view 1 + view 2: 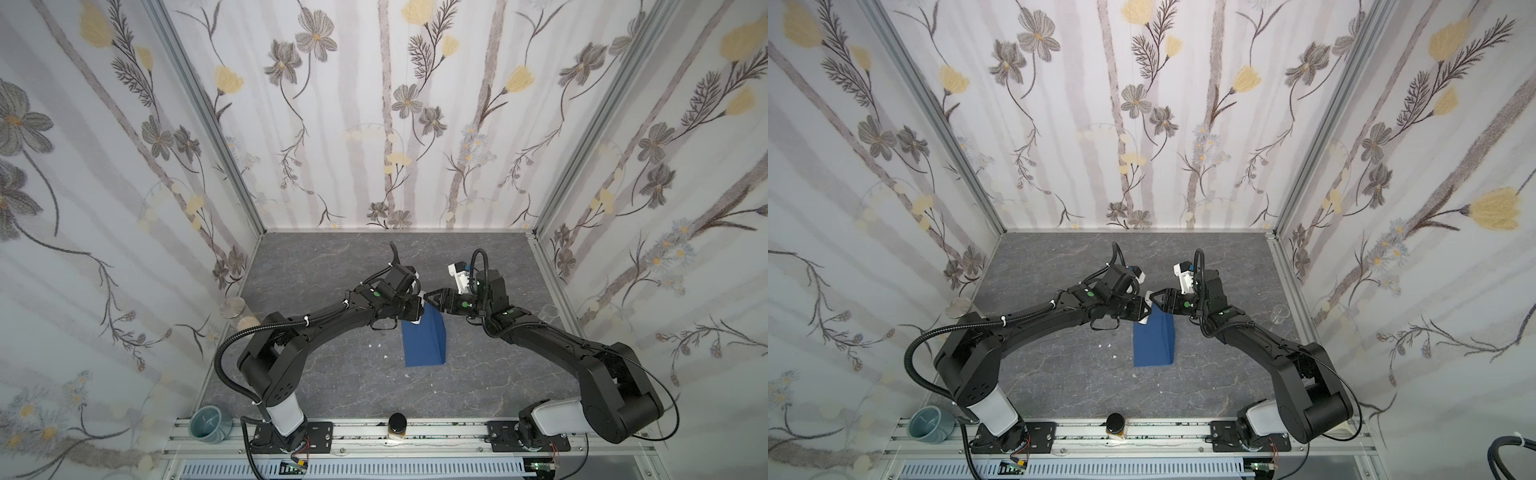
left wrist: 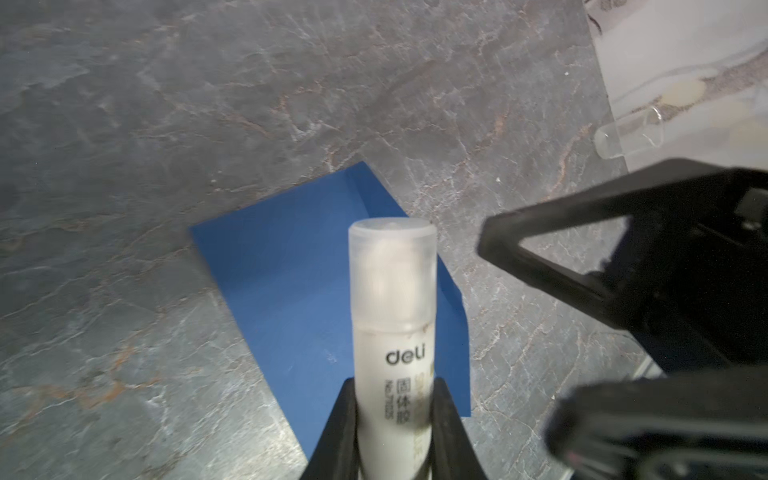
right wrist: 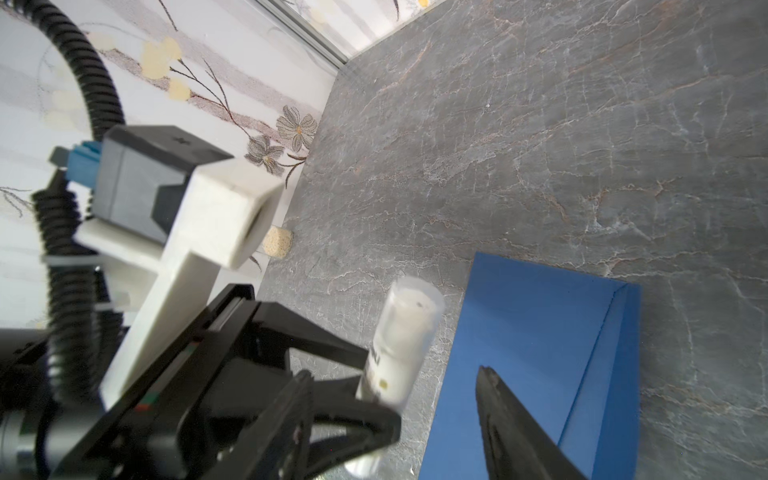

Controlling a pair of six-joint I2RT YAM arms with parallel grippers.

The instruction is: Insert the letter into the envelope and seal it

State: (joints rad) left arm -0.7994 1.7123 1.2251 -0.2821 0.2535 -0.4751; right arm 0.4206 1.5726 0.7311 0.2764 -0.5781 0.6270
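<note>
The left gripper [image 2: 394, 384] is pinched shut on the lower body of the white Deli glue stick [image 2: 392, 332], holding it above the dark blue envelope [image 1: 424, 340], which lies on the grey marbled table [image 1: 332, 395]. The stick's translucent cap [image 2: 392, 257] is on. The right gripper [image 2: 517, 336] stands just beside the cap, jaws wide and empty. The letter shows in no view; whether it is inside the envelope cannot be told. The step looks to be uncapping. To do it well, the right gripper should centre on the cap alone, above its seam, close squarely, then pull straight along the stick's axis while the left holds firm, so the tube neither slips nor tilts
</note>
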